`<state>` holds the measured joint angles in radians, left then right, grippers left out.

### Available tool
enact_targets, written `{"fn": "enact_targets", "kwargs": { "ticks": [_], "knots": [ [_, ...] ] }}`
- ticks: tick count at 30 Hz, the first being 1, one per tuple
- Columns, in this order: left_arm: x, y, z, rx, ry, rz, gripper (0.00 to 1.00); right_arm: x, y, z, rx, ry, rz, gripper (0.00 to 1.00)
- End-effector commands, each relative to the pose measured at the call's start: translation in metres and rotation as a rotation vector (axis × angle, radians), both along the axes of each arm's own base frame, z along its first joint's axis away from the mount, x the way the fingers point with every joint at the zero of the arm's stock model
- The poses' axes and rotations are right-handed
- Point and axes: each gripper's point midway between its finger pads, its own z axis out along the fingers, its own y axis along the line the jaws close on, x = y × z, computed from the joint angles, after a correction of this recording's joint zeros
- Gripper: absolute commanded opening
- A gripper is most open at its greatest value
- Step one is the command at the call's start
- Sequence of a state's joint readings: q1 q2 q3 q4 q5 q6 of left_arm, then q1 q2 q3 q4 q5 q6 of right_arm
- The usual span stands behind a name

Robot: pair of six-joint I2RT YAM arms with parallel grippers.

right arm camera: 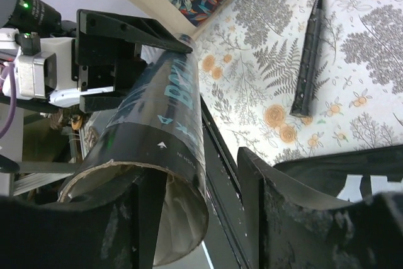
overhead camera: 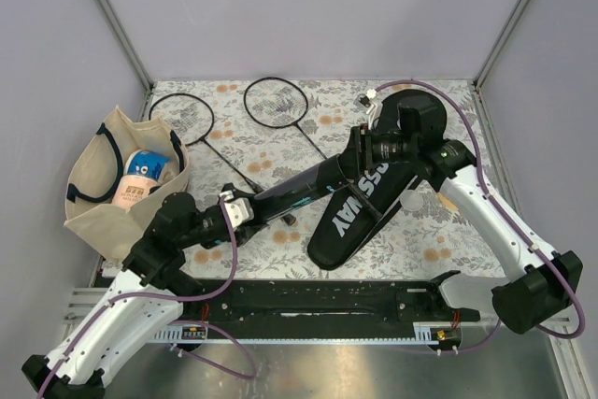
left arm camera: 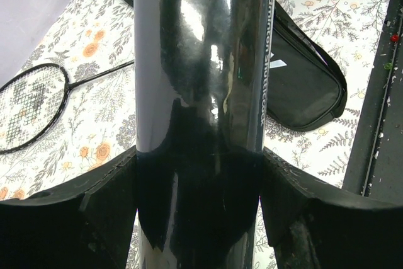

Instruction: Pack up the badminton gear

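The glossy black shuttlecock tube (left arm camera: 198, 80) fills the left wrist view, clamped between both fingers of the left gripper (left arm camera: 199, 174) and held slantwise above the floral table (overhead camera: 420, 240). At its open end the right gripper (right arm camera: 192, 171) stands with jaws apart, the tube's rim between them and a gap beside 1 finger. The CROSSWAY cover (overhead camera: 348, 217) lies under that end. 2 racquets (overhead camera: 277, 102) rest farther back.
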<state>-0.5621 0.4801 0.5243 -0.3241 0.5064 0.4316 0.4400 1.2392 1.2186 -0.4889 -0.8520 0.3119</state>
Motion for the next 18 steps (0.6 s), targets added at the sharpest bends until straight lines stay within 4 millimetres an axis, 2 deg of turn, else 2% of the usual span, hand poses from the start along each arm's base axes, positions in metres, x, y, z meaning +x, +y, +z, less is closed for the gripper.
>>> {"fn": "enact_targets", "kwargs": {
  "ticks": [1, 6, 9, 13, 18],
  "knots": [
    [0.002, -0.010, 0.043, -0.093, -0.127, -0.042, 0.19, 0.000, 0.015, 0.013, 0.071, -0.027, 0.048, 0.56],
    [0.005, -0.007, 0.038, -0.076, -0.128, -0.020, 0.19, 0.000, 0.011, 0.012, 0.040, -0.028, 0.029, 0.55],
    [0.009, -0.002, 0.032, -0.048, -0.124, 0.013, 0.19, 0.001, 0.004, 0.019, 0.012, -0.028, -0.021, 0.66],
    [0.006, 0.002, 0.023, -0.038, -0.100, 0.026, 0.19, 0.011, -0.017, 0.048, 0.036, -0.057, -0.154, 0.72],
    [0.000, -0.005, 0.022, -0.062, -0.112, -0.027, 0.19, 0.007, -0.037, 0.084, 0.091, -0.112, -0.254, 0.77]
  ]
}}
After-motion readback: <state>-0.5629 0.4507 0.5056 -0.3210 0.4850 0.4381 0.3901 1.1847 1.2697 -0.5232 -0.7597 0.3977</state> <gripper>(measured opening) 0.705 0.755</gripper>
